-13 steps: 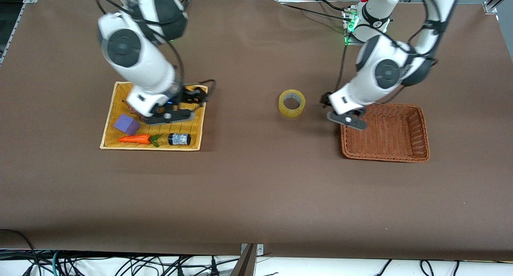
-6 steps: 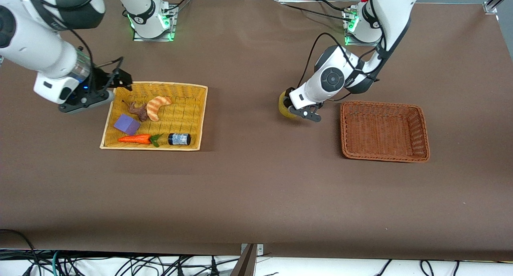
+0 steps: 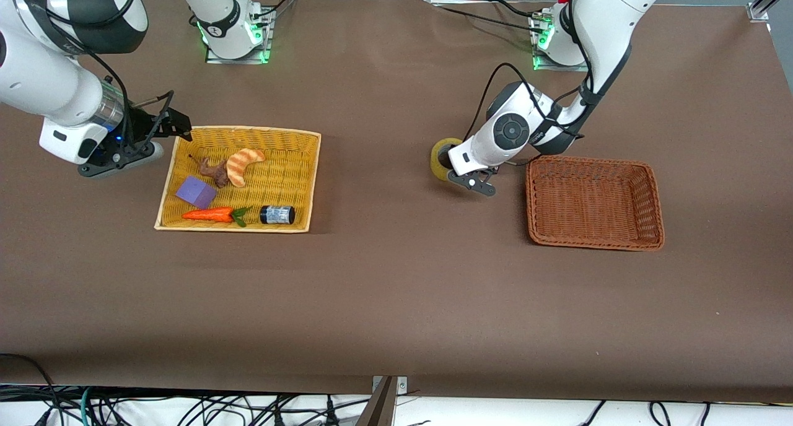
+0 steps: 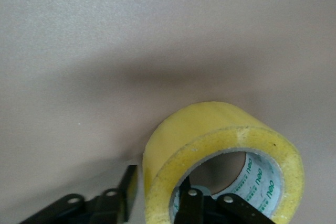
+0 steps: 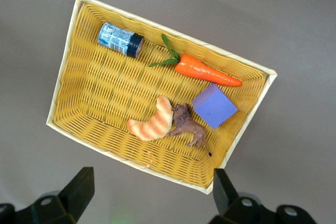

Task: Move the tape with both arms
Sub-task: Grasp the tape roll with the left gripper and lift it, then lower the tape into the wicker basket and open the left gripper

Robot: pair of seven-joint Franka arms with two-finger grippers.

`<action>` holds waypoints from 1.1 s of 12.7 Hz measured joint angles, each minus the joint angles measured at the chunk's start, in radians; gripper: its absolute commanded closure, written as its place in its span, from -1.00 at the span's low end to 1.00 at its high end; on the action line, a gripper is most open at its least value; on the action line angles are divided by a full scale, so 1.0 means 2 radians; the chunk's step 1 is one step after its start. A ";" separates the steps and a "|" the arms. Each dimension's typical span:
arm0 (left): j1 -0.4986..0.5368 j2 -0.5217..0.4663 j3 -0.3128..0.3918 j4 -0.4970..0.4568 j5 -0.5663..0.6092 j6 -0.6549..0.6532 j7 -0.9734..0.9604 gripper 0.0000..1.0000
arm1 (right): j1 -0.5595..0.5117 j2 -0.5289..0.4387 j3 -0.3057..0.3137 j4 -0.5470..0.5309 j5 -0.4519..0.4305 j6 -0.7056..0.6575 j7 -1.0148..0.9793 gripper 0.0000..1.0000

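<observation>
Tape [image 4: 220, 150] straddled by left hand [image 4: 157, 203]

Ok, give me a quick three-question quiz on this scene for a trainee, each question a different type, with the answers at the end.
1. True or false: the left gripper is at the tape.
2. Which of these lies in the yellow basket? A a spoon, B a carrot, C a cup.
3. Fill in: the right gripper has its fingers ____.
Key: 1 true; 2 B; 3 open.
</observation>
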 measured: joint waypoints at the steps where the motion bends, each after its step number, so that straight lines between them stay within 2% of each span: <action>1: 0.003 0.000 0.001 0.002 0.000 -0.005 0.000 1.00 | 0.000 0.000 0.000 0.000 0.000 0.000 0.000 -1.00; 3: 0.013 -0.006 0.002 0.020 0.001 -0.046 0.000 1.00 | 0.000 0.000 0.000 0.000 0.000 0.000 0.000 -1.00; 4: 0.022 -0.015 0.003 0.046 0.001 -0.101 0.000 1.00 | 0.000 0.000 0.000 0.000 0.000 0.001 0.000 -1.00; 6: 0.050 -0.039 0.005 0.128 0.004 -0.247 0.000 1.00 | 0.000 0.000 0.000 -0.001 0.000 0.001 0.000 -1.00; 8: 0.090 -0.056 0.005 0.190 0.047 -0.330 0.013 1.00 | 0.000 0.000 0.000 -0.001 0.000 0.001 0.000 -1.00; 10: 0.141 -0.052 0.008 0.198 0.108 -0.335 0.070 1.00 | 0.000 0.000 0.000 -0.001 0.000 0.001 0.000 -1.00; 12: 0.204 -0.017 0.010 0.193 0.122 -0.295 0.152 1.00 | 0.000 0.000 0.000 -0.001 0.000 0.001 0.000 -1.00; 14: 0.237 0.025 0.011 0.185 0.124 -0.262 0.190 0.95 | 0.000 0.000 0.000 -0.002 0.000 0.001 0.000 -1.00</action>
